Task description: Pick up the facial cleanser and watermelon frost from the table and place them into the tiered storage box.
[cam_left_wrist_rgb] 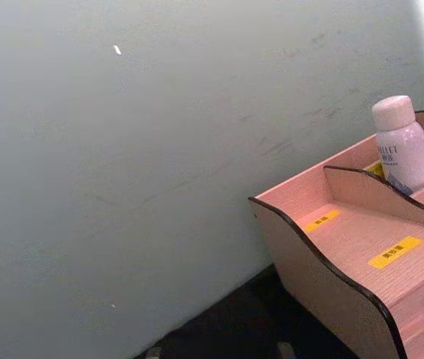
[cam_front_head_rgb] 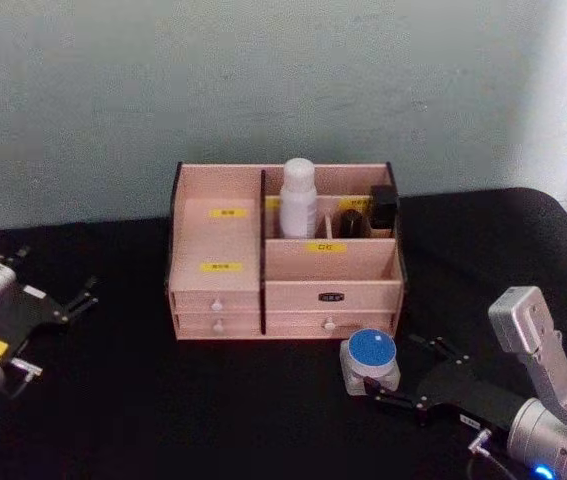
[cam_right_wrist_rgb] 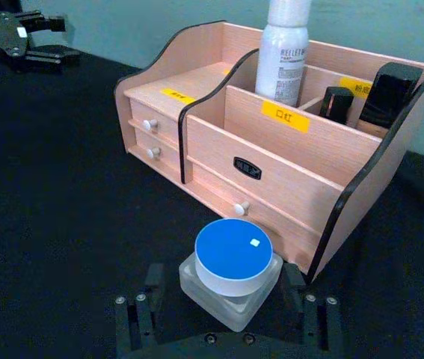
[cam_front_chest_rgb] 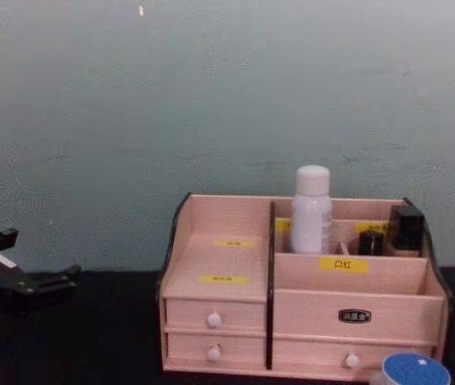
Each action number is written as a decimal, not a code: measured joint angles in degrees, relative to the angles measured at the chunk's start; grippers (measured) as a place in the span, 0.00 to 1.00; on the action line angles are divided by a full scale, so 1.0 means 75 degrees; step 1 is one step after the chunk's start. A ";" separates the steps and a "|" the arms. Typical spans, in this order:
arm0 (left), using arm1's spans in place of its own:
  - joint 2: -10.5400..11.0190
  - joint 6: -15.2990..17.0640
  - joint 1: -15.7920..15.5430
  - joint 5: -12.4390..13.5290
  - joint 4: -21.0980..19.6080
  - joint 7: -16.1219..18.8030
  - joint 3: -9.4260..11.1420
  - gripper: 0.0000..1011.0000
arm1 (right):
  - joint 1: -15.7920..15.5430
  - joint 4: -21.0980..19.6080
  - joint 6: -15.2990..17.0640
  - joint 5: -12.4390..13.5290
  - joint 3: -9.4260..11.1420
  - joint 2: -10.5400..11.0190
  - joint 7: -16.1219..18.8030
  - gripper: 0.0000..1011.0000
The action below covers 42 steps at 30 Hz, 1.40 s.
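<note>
Box point(cam_front_head_rgb: 293, 262): pale matt wood, visible grain, dark edges. Bottle point(cam_front_head_rgb: 298, 200): smooth white plastic, slight gloss. Jar point(cam_right_wrist_rgb: 232, 273): frosted translucent body, matt blue lid. Tabletop point(cam_front_head_rgb: 163, 400): matt black.

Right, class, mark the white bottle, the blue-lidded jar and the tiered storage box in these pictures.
white bottle point(cam_front_head_rgb: 298, 205), head view, on its body.
blue-lidded jar point(cam_right_wrist_rgb: 234, 249), right wrist view, on the blue lid.
tiered storage box point(cam_front_chest_rgb: 307, 309), chest view, on its bare front panel.
</note>
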 joint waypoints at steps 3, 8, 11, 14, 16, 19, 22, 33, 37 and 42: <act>0.0000 0.0000 0.0000 0.0000 0.0000 0.0000 0.0000 0.99 | 0.0013 0.0019 0.0024 0.0000 -0.0026 0.0003 0.0000 0.99; 0.0000 0.0000 0.0000 0.0000 0.0000 0.0000 0.0000 0.99 | 0.0035 0.0048 0.0054 -0.0001 -0.0054 0.0001 -0.0007 0.99; 0.0000 0.0000 0.0000 0.0000 0.0000 0.0000 0.0000 0.99 | 0.0059 0.0077 0.0075 -0.0004 -0.0080 -0.0016 -0.0018 0.99; 0.0000 0.0000 0.0000 0.0000 0.0000 0.0000 0.0000 0.99 | 0.0088 0.0112 0.0095 -0.0004 -0.0099 -0.0038 -0.0025 0.99; 0.0000 0.0000 0.0000 0.0000 0.0000 0.0000 0.0000 0.99 | 0.0115 0.0140 0.0107 -0.0004 -0.0119 -0.0053 -0.0027 0.99; 0.0000 0.0000 0.0000 0.0000 0.0000 0.0000 0.0000 0.99 | 0.0147 0.0171 0.0119 -0.0007 -0.0142 -0.0070 -0.0032 0.99; 0.0000 0.0000 0.0000 0.0000 0.0000 0.0000 0.0000 0.99 | 0.0186 0.0211 0.0132 -0.0012 -0.0164 -0.0088 -0.0036 0.99; 0.0000 0.0000 0.0000 0.0000 0.0000 0.0000 0.0000 0.99 | 0.0285 0.0314 0.0177 -0.0028 -0.0208 -0.0124 -0.0043 0.99; 0.0000 0.0000 0.0000 0.0000 0.0000 0.0000 0.0000 0.99 | 0.0299 0.0321 0.0214 -0.0036 -0.0214 -0.0133 -0.0067 0.99; 0.0000 0.0000 0.0000 0.0000 0.0000 0.0000 0.0000 0.99 | 0.0312 0.0329 0.0230 -0.0045 -0.0214 -0.0150 -0.0096 0.99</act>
